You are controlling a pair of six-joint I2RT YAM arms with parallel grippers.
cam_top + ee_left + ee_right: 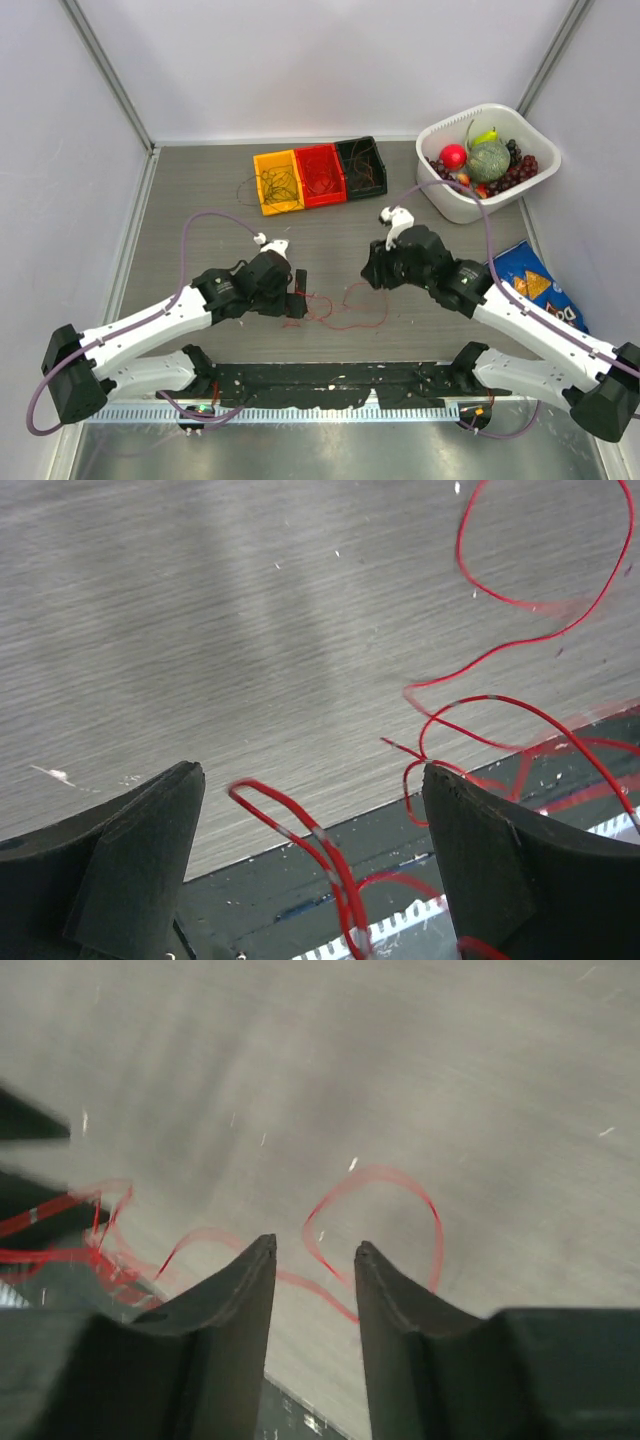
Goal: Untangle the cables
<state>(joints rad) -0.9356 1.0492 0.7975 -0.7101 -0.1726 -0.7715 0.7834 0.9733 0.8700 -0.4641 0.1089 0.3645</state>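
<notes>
One tangle of hair-thin, curly red cables (340, 312); left gripper (312, 775) gapes wide, right gripper (315, 1248) slightly parted, both grasping nothing.

walls (330, 60): plain white, evenly lit | table (190, 180): grey — brushed grain | corner posts (105, 70): metal

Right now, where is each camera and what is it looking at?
Top camera: above and behind, looking down on the table, left arm, right arm.
Left wrist: low over the table, looking past its own wide jaws.
Right wrist: low too, own jaws slightly apart.
Shared: all see the red cables.
</notes>
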